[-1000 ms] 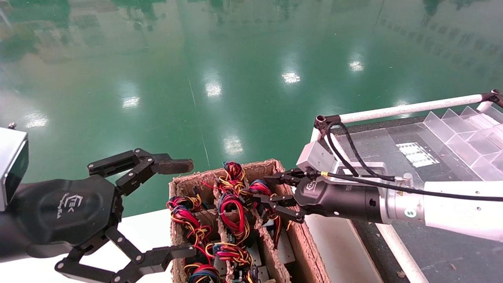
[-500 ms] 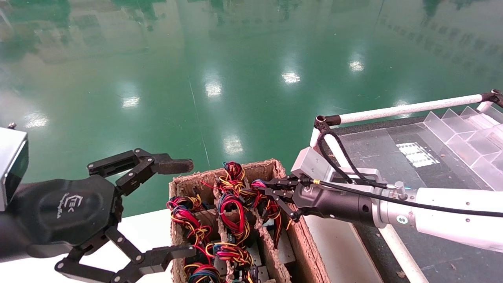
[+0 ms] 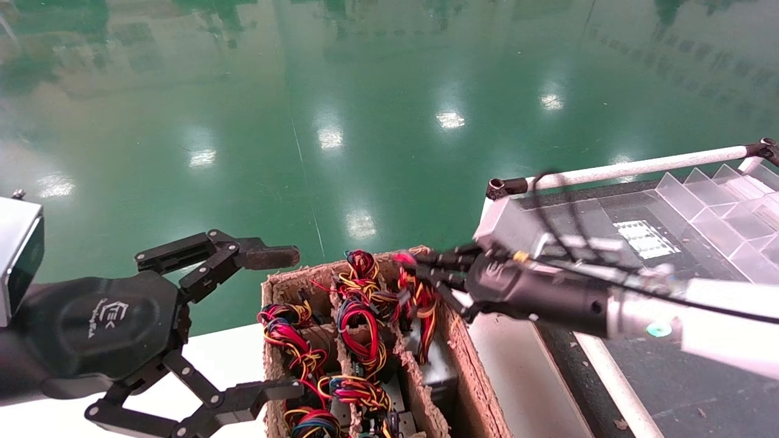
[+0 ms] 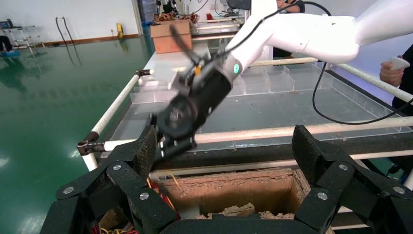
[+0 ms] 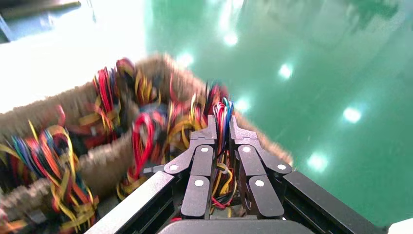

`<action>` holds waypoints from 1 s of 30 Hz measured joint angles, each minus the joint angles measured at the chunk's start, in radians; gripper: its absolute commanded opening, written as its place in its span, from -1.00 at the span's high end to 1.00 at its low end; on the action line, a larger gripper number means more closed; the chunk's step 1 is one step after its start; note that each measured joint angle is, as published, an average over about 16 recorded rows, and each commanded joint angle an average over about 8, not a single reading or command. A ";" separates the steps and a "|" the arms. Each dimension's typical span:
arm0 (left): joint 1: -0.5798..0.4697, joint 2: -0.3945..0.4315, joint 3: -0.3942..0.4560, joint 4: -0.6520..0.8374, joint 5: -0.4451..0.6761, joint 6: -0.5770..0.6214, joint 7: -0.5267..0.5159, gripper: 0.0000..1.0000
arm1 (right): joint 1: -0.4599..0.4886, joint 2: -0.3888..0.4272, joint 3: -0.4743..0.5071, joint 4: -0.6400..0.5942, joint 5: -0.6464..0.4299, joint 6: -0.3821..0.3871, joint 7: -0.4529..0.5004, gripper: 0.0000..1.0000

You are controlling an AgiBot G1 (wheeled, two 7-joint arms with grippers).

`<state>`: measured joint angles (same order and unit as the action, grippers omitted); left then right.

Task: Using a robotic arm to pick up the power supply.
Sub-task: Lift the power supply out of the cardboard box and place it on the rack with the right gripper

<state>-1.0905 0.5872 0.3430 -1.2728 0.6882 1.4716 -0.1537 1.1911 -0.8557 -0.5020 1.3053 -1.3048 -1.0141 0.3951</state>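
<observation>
My right gripper (image 3: 409,267) is shut on the red, yellow and black wire bundle of the power supply (image 3: 433,364). The supply's grey body hangs below the wires, in the right-hand compartment of the cardboard box (image 3: 471,371). In the right wrist view the wires (image 5: 222,111) run between the closed fingers of the right gripper (image 5: 222,127). My left gripper (image 3: 286,322) is parked open at the box's left side. The left wrist view shows its spread fingers (image 4: 145,151) around nothing, with the right gripper (image 4: 170,146) beyond them.
The box holds other wire-bundled units (image 3: 359,322) in its left and middle compartments. A white-railed table (image 3: 633,165) with clear dividers (image 3: 718,207) stands at the right. Green floor lies beyond the box.
My right gripper closed on the wire bundle and rose, drawing the wires and grey body upward in the box. The left arm has not moved.
</observation>
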 measured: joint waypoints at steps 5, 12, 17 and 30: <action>0.000 0.000 0.000 0.000 0.000 0.000 0.000 -1.00 | 0.011 0.031 0.050 0.011 0.080 -0.021 -0.011 1.00; 0.000 0.000 0.000 0.000 0.000 0.000 0.000 -1.00 | 0.056 0.067 0.122 -0.013 0.192 -0.064 -0.034 1.00; 0.000 0.000 0.000 0.000 0.000 0.000 0.000 -1.00 | 0.103 0.085 0.171 -0.052 0.251 -0.092 -0.069 1.00; 0.000 0.000 0.001 0.000 0.000 0.000 0.000 -1.00 | 0.240 0.092 0.243 -0.258 0.276 -0.126 -0.249 1.00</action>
<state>-1.0907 0.5870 0.3436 -1.2728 0.6878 1.4714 -0.1534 1.4308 -0.7639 -0.2588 1.0476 -1.0284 -1.1405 0.1458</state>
